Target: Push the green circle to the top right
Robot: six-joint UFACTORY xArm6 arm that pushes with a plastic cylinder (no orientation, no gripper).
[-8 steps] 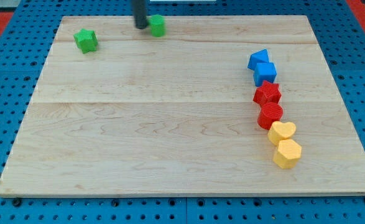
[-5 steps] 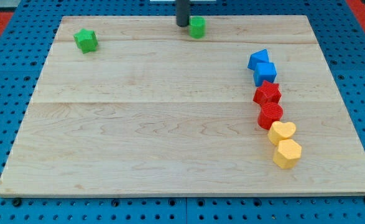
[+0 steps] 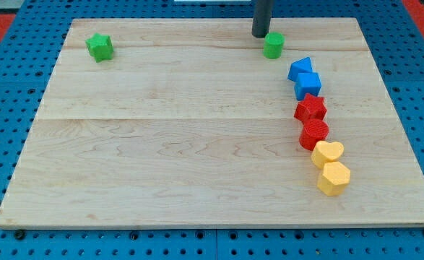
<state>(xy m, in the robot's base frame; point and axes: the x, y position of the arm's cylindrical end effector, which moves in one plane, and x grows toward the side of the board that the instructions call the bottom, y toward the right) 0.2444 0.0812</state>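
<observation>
The green circle (image 3: 273, 45) sits near the board's top edge, right of centre. My tip (image 3: 260, 35) is just up and to the left of it, touching or nearly touching its edge. The rod rises out of the view's top. A green star (image 3: 100, 48) lies at the top left of the wooden board (image 3: 183, 144).
On the right side a curved line of blocks runs downward: a blue triangular block (image 3: 299, 68), a blue cube (image 3: 308, 84), a red star (image 3: 310, 108), a red circle (image 3: 314, 133), a yellow heart (image 3: 327, 153) and a yellow hexagon (image 3: 334, 178). The blue triangular block is close below and right of the green circle.
My tip has moved right along the top edge and pushed the green circle with it, from left of centre to right of centre and slightly down. The other blocks have not moved.
</observation>
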